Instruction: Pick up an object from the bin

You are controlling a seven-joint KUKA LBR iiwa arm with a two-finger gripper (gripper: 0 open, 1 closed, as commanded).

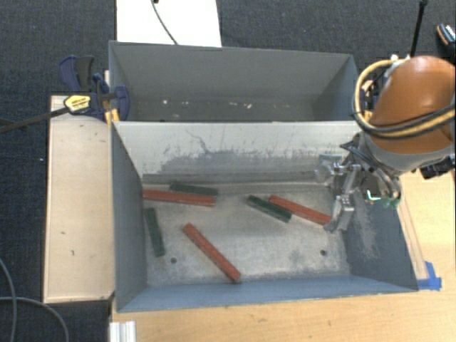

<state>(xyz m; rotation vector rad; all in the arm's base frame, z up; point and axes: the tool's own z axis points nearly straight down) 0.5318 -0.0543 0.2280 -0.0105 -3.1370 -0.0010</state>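
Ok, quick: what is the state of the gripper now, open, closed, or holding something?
Gripper: cannot be told. It is down at the right end of a red stick, near the right wall of the bin.

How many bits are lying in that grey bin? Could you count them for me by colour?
Red sticks: 3
Green sticks: 3
Total: 6
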